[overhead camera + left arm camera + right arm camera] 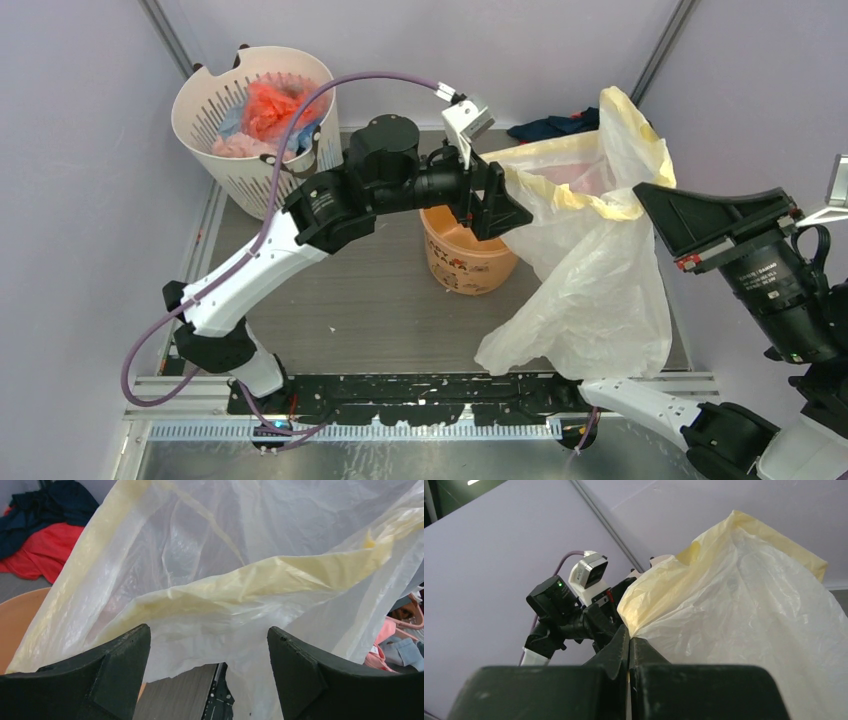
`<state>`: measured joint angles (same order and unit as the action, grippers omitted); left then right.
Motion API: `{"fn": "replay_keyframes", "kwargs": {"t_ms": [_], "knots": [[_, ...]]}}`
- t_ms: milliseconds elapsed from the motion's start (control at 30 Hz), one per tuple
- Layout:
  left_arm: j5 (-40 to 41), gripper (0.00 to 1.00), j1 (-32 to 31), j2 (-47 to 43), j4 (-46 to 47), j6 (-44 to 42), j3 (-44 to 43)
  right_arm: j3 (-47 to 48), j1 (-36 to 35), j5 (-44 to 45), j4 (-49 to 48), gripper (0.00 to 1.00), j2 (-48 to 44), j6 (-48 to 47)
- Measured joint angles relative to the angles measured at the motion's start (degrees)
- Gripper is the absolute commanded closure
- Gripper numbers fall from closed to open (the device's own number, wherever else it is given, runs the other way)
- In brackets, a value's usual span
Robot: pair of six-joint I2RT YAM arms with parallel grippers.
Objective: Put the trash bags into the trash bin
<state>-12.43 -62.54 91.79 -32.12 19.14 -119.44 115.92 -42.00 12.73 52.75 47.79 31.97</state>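
Top view, clock read from table centre, 12 at the far wall. The trash bag (600,290) – thin, wrinkly, pale yellow – is hanging in the air over the table's (380,310) 3 o'clock half, its mouth facing up and its tail drooping to the near edge around 5 o'clock. The right gripper (645,197) is coming in from 3 o'clock and pinching the bag's folded yellow rim; in its wrist view the two fingers are pressing flat together (629,641) with the film (749,620) bunching out just past their tips. The left gripper (495,205) is reaching in from 9 o'clock at the opposite side of the bag's mouth – its wrist view is showing both fingers standing wide apart (207,630), gripping nothing, with the film (225,580) hanging across just beyond them. The trash bin (465,262), the orange bucket, is standing upright near centre, under the left gripper; the bag is overlapping its 3 o'clock rim in this view, and whether they are touching I cannot tell. No part of the bag is showing inside the bin. A white slotted basket (205,115) holding red, pink and blue plastic bundles (265,110) is sitting at 10 o'clock. A red and navy cloth heap (40,540) is lying at 1 o'clock, behind the bag.
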Motion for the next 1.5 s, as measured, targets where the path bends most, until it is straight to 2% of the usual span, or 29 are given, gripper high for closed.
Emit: {"fn": "replay_keyframes", "kwargs": {"t_ms": [233,667,833,1133,1500], "knots": [[-4.85,0.12,0.68,0.63,-0.33,-0.35,0.15,-0.02,0.0,-0.04,1.79,0.99,-1.4,-1.49],[-14.25,0.11,1.31,-1.11,2.03,-7.06,3.28,-2.73,-0.04,-1.09,2.1,0.99,-1.27,-1.81],[-14.4,0.1,1.79,-4.24,1.77,-9.6,6.62,-2.73,-0.04,-1.53,2.6,0.99,-1.25,-1.64],[-14.32,0.08,2.1,-8.61,1.73,-14.38,6.01,-2.71,-0.04,-3.3,2.56,0.99,0.48,-0.7],[-14.45,0.07,2.47,-6.78,0.61,-20.48,3.41,-3.04,-0.04,-5.51,2.01,0.99,3.1,0.57]]}}
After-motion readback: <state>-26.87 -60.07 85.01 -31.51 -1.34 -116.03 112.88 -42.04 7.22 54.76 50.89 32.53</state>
